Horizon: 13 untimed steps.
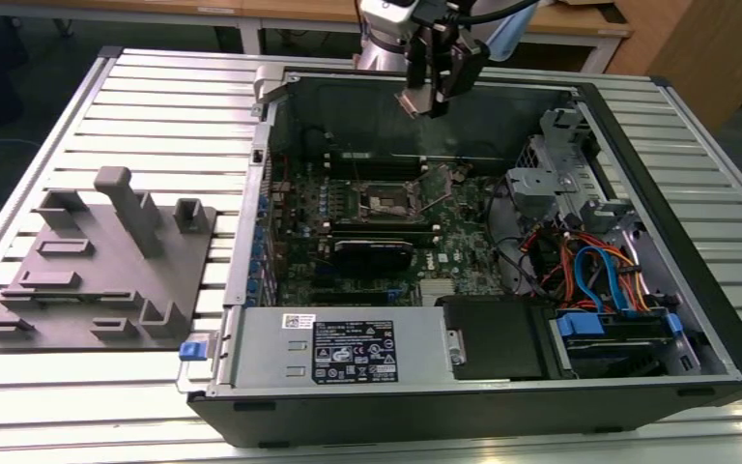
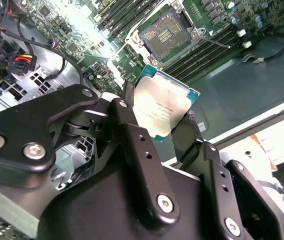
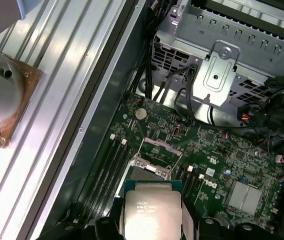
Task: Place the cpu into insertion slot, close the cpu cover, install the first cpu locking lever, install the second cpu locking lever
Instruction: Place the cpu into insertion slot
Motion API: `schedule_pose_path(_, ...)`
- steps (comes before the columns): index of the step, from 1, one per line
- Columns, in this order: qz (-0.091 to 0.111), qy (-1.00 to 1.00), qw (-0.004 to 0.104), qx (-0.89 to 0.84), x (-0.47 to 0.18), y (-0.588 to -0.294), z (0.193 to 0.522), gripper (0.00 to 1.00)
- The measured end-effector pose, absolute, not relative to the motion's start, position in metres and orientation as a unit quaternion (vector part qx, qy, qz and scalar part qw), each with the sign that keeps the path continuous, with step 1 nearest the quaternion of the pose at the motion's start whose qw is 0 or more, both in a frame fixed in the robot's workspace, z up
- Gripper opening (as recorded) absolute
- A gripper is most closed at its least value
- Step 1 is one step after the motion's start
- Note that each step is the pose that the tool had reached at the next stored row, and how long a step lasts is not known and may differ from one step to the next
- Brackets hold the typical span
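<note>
The hand (image 2: 159,114) (pointing down, high over the case (image 1: 713,319)) clamps the cpu (image 2: 164,105) above the open insertion slot (image 2: 166,35).

One cpu (image 2: 164,107), one insertion slot (image 2: 166,35), one power supply box (image 1: 332,350), and perhaps eight memory slots (image 2: 212,47).

cpu (image 3: 152,215): cut off at frame edge | sides hidden by fingers (image 3: 191,222)

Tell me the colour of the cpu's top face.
The cpu top is silvery-grey metal with a teal-green rim; clearest in the second wrist view.
</note>
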State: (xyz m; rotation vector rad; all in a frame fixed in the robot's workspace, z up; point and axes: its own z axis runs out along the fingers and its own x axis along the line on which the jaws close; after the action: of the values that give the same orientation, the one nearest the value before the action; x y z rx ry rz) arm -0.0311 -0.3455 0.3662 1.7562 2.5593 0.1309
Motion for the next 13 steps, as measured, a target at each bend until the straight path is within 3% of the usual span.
schedule_pose_path(13,0.041,0.79,0.02,0.611,-0.0327,-0.3454,0.3647,0.54)
